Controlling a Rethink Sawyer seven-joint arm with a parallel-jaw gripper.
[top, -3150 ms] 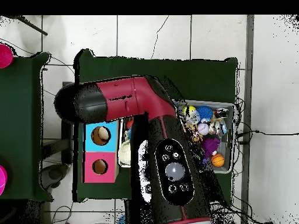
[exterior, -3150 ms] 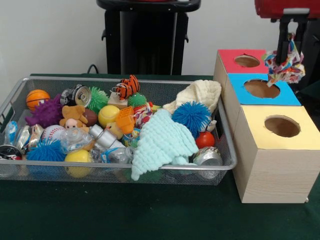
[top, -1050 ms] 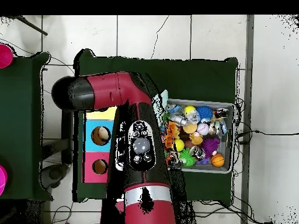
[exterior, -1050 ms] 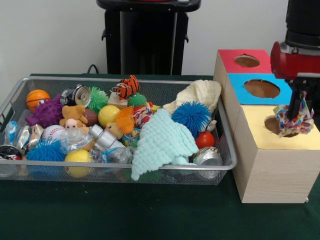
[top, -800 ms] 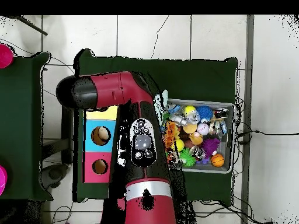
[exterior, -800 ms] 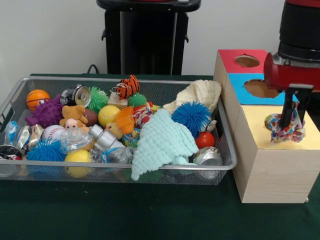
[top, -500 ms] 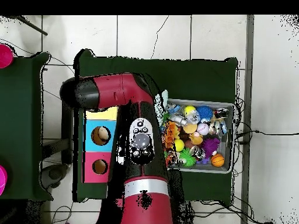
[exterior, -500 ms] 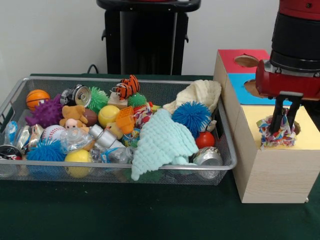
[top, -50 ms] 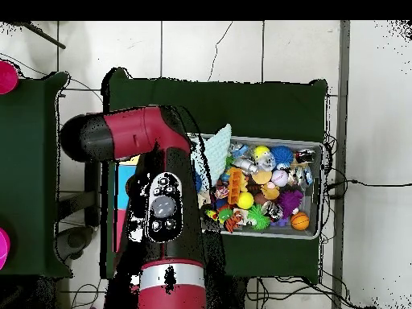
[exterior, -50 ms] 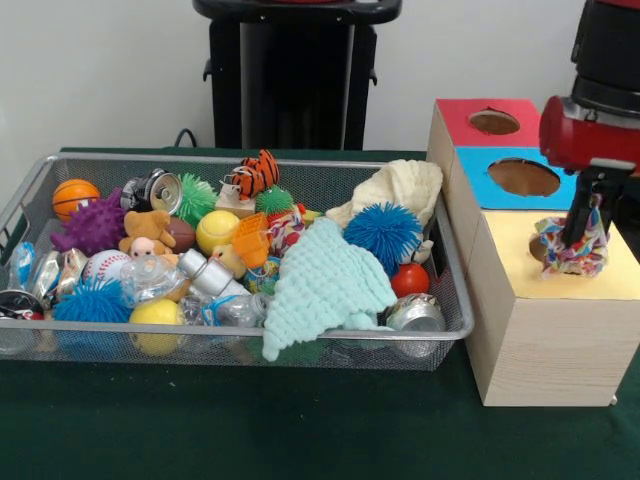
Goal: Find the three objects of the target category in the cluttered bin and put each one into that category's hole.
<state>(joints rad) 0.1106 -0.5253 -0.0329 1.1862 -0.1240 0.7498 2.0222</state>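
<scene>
The hand (exterior, -50 ms: 580,232) hangs over the yellow-topped box (exterior, -50 ms: 545,330), closed on a multicoloured rope toy (exterior, -50 ms: 568,252) whose lower end rests at that box's round hole, covering most of it. This box stands nearest the surface's front edge in the front view; behind it sit the blue-topped box (exterior, -50 ms: 520,182) and then the red-topped box (exterior, -50 ms: 487,121), each with an open round hole in its lid, the three touching in a row toward the back edge.

Just beside the boxes lies the wire mesh bin (exterior, -50 ms: 230,345), crowded with toys. A mint knitted cloth (exterior, -50 ms: 320,285) lies at its front, with a cream knitted cloth (exterior, -50 ms: 398,187) draped over the back corner closest to the boxes and a blue spiky ball (exterior, -50 ms: 384,232) between them. Toward the opposite end are a small basketball (exterior, -50 ms: 75,196), a purple spiky ball (exterior, -50 ms: 92,226), a teddy bear (exterior, -50 ms: 148,232), a baseball (exterior, -50 ms: 104,266) and a yellow ball (exterior, -50 ms: 157,314). A tiger figure (exterior, -50 ms: 253,174) stands at the back wall of the bin.

In the overhead view the red arm (top, -50 ms: 161,193) covers the boxes, and the green surface (top, -50 ms: 265,105) shows around the bin (top, -50 ms: 315,233)
</scene>
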